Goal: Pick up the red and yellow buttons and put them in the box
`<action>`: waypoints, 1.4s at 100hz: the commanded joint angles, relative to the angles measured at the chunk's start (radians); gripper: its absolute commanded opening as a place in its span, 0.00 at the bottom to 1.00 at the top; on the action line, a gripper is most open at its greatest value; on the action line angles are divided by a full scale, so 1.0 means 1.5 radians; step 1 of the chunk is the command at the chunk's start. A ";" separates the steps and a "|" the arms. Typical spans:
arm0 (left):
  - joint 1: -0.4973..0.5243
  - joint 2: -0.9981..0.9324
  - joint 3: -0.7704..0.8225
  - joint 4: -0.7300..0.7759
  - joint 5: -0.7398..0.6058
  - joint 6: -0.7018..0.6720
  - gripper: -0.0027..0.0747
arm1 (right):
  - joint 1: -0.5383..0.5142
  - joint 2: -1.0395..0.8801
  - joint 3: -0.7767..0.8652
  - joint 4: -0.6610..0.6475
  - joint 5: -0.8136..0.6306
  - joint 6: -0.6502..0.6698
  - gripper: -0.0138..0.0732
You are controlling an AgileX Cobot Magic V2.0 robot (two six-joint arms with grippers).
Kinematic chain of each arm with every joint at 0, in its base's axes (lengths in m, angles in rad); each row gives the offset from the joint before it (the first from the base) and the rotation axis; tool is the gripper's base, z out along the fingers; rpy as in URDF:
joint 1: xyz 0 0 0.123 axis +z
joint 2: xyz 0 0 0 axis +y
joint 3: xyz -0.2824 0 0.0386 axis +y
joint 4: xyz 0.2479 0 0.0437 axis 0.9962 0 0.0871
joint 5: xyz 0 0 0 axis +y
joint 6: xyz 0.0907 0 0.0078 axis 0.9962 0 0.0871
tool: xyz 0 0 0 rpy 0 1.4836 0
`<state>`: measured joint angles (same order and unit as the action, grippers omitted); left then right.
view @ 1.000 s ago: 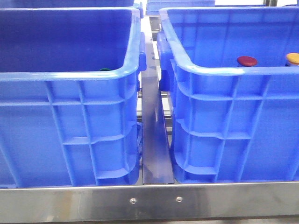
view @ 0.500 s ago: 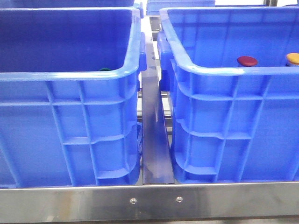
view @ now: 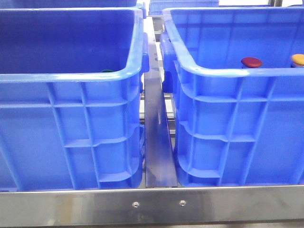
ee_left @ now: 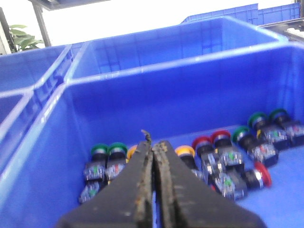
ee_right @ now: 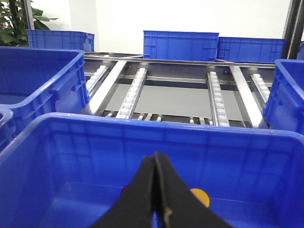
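In the front view a dark red button (view: 251, 62) and an orange-yellow button (view: 298, 59) show just above the near rim of the right blue crate (view: 228, 72). Neither gripper shows in that view. In the right wrist view my right gripper (ee_right: 156, 156) is shut and empty above a blue crate (ee_right: 142, 124); the yellow button (ee_right: 201, 196) lies on its floor, and the red button (ee_right: 124, 190) is mostly hidden by the fingers. In the left wrist view my left gripper (ee_left: 153, 145) is shut and empty above a crate (ee_left: 166, 71) holding several red (ee_left: 221, 136), yellow (ee_left: 185, 151) and green (ee_left: 99, 149) buttons.
The left crate (view: 71, 78) stands beside the right one, with a steel rail (view: 156, 137) between them and a steel bar (view: 152, 204) in front. A green cap (view: 106, 71) peeks over the left crate's rim. More blue crates (ee_right: 180, 45) and roller tracks (ee_right: 213, 95) lie beyond.
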<state>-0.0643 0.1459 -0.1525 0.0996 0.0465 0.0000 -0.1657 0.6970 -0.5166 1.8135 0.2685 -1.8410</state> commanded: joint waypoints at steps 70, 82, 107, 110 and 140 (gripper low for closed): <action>0.072 -0.121 0.135 0.014 -0.068 -0.101 0.01 | -0.002 -0.004 -0.017 0.081 0.024 0.000 0.05; 0.072 -0.121 0.135 0.014 -0.064 -0.101 0.01 | -0.002 -0.004 -0.017 0.081 0.024 0.000 0.05; 0.072 -0.121 0.135 0.014 -0.064 -0.101 0.01 | -0.002 -0.004 -0.017 0.081 0.024 0.000 0.05; 0.072 -0.121 0.135 0.014 -0.064 -0.101 0.01 | -0.002 -0.004 -0.017 0.081 0.024 0.000 0.05; 0.072 -0.121 0.135 0.014 -0.064 -0.101 0.01 | -0.002 -0.004 -0.017 0.081 0.024 0.000 0.05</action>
<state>0.0402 -0.0059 -0.0051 0.1206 0.0306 -0.1421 -0.1657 0.6970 -0.5166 1.8131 0.2690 -1.8410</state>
